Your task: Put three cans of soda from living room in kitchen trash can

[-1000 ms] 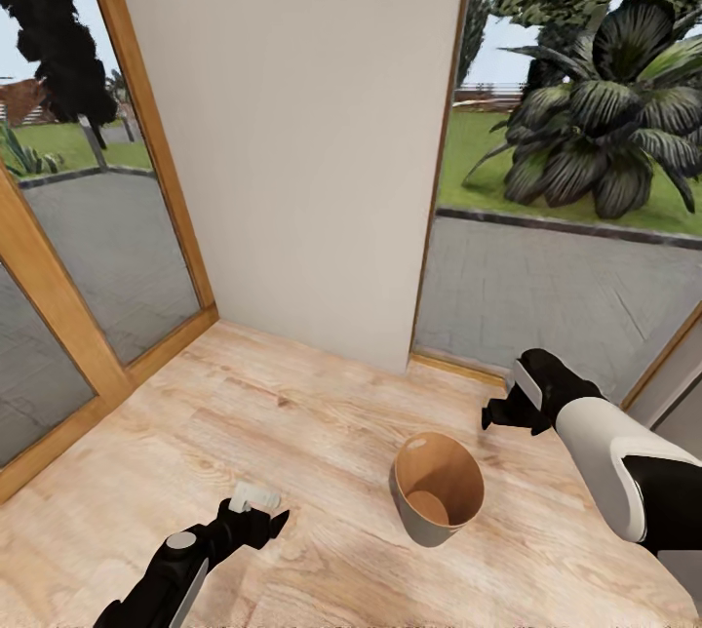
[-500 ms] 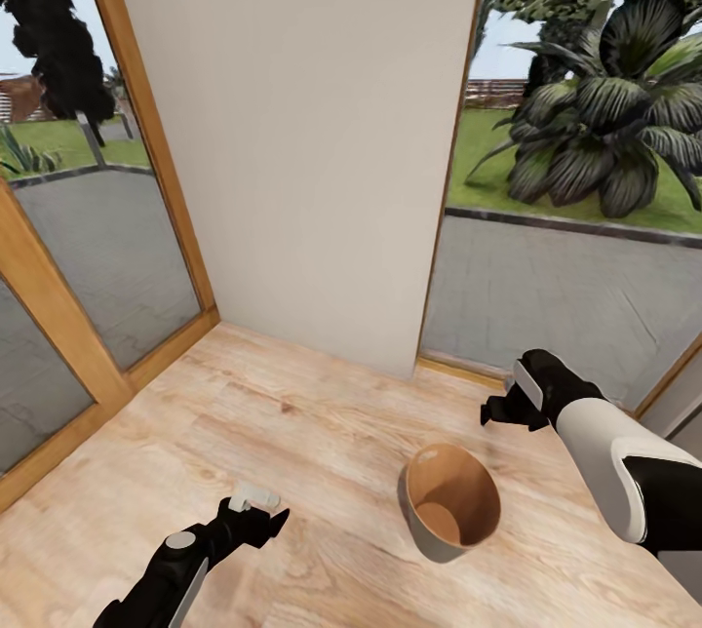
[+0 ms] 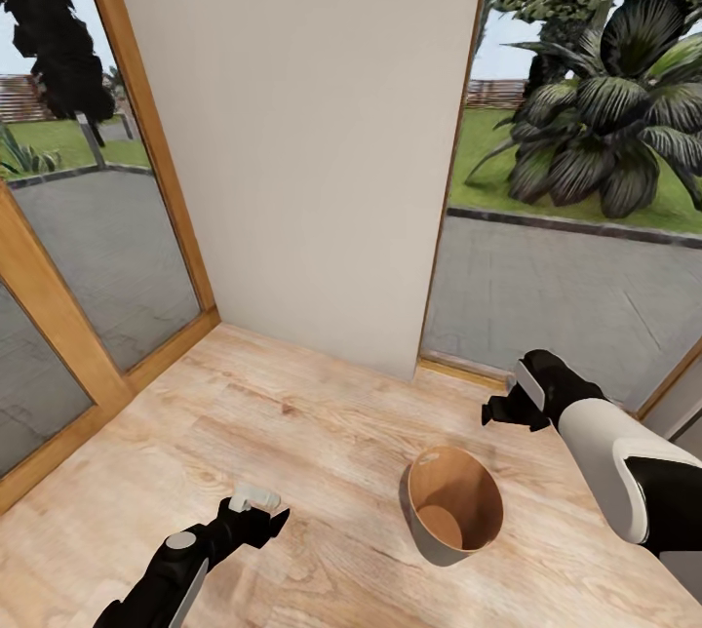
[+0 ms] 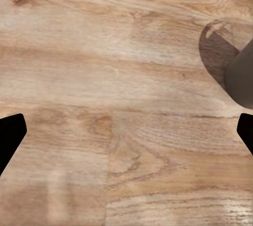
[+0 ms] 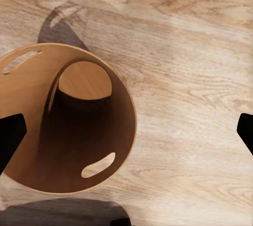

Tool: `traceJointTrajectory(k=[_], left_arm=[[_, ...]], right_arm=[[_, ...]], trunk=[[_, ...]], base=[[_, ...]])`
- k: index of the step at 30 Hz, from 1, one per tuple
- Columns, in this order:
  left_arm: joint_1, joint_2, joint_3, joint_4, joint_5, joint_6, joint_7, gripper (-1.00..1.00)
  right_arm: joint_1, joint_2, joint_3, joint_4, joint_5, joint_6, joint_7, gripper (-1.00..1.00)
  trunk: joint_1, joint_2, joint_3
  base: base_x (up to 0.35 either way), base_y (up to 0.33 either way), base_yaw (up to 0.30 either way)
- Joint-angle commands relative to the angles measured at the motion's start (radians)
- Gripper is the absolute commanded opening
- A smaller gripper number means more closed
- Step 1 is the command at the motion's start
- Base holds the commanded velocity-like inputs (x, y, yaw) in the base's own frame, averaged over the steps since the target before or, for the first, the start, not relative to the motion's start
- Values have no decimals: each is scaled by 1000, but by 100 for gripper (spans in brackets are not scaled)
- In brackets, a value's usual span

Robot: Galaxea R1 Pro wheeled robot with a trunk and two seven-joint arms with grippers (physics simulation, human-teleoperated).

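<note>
The tash can (image 3: 441, 484) stands on the wood-plank floor, a small round bin with a grey outer wall and a brown inner wall, and it is empty inside. My right gripper (image 3: 495, 412) hovers open just above and behind its rim. In the right wrist view the bin (image 5: 31, 126) lies below the spread fingers with its bare bottom showing. My left gripper (image 3: 265, 508) is open low over the floor, well to the left of the bin, whose grey wall (image 4: 243, 76) shows at the edge of the left wrist view. The soda cans are out of view.
A plain white wall panel (image 3: 312, 121) rises straight ahead. Wood-framed glass doors (image 3: 97, 248) stand on the left and a glass pane (image 3: 575, 296) on the right, with a paved yard and plants outside. Open plank floor (image 3: 292, 413) lies between me and the wall.
The whole picture has shifted a little, so the camera moved; the bin now sits slightly further right and lower in the view. Both grippers hold the same pose.
</note>
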Motion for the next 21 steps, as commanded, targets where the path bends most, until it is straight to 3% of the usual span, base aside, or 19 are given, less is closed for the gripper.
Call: traceJointTrajectory(k=[1, 21], left_arm=[[0, 0, 0, 0, 0, 0, 0, 100], [-2, 0, -1, 54, 3, 1, 3, 100]], right_arm=[[0, -1, 0, 0, 0, 0, 0, 100], [4, 3, 6, 0, -1, -35, 9, 100]], trunk=[[4, -7, -3], [80, -147, -66]], base=[[1, 1, 0], [0, 0, 0]])
